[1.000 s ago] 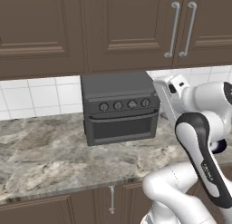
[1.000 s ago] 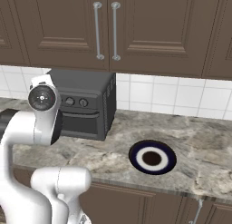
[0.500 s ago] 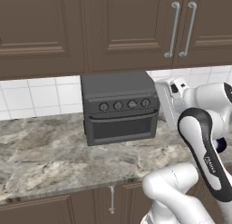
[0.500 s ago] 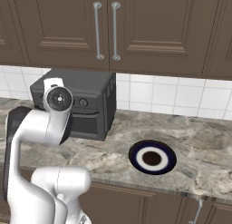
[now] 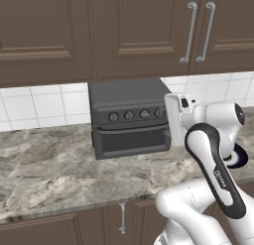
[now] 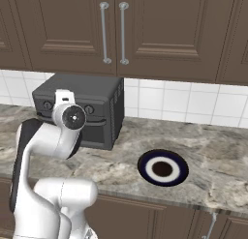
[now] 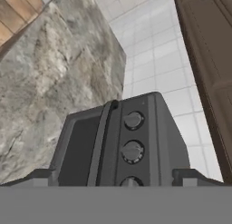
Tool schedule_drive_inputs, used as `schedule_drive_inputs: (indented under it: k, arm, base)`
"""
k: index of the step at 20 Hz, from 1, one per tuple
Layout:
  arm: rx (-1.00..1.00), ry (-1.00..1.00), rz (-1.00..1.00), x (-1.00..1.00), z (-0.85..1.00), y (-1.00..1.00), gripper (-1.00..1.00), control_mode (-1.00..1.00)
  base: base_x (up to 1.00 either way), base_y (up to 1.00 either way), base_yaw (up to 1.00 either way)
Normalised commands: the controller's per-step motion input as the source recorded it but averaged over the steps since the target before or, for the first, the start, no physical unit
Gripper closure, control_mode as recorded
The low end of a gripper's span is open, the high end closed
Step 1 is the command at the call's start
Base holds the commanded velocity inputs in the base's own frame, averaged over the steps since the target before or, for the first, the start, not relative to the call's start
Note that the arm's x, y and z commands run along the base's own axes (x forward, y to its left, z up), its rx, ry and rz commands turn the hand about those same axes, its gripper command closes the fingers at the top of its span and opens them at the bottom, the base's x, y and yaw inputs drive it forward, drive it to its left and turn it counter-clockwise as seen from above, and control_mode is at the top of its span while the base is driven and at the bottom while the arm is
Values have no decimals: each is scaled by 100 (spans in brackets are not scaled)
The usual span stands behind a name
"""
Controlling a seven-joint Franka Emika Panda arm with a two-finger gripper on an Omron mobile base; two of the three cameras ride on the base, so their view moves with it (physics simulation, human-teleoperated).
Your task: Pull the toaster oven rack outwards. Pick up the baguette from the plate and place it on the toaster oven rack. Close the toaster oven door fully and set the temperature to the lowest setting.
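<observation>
We are holding the gripper (image 7: 113,177) just in front of the oven (image 5: 130,117), off its right front corner, with the jaws standing wide and nothing between them. In the hand view the two dark fingertips (image 7: 38,177) are showing far apart at the bottom, one on each side of the oven's front.

The hand is rolled, so in that view the oven is lying sideways. Its door (image 7: 81,148) is sitting shut against the body, with the black bar handle (image 7: 103,137) running along its edge, and three knobs (image 7: 132,151) are lining up beside it. From the left base view we are seeing all four knobs in a row above the door. The rack must be sitting inside, though we cannot make it out through the dark window.

The oven is standing on the marble counter (image 6: 213,160), back against the white tiled wall (image 6: 169,100), under the brown cabinets (image 6: 145,30).

The plate (image 6: 163,169) is resting on the counter to the right of the oven, well apart from it and nearer the counter's front edge. We are seeing only its blue rim, white ring and dark centre. Where the baguette is lying, we cannot tell.
</observation>
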Motion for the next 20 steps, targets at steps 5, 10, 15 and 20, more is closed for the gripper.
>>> schedule_drive_inputs:
  k: [5, 10, 15, 20]
  arm:
    - [17, 0, 0, 29, -5, 1, -100, -100]
    - [5, 0, 0, 13, -12, 0, -100, -100]
    - [0, -2, 0, 3, -12, 9, -100, -100]
    - [0, 0, 0, 7, -2, 16, -100, -100]
  base:
    - [0, 0, 0]
    - [0, 0, 0]
    - [0, 0, 0]
    - [0, 0, 0]
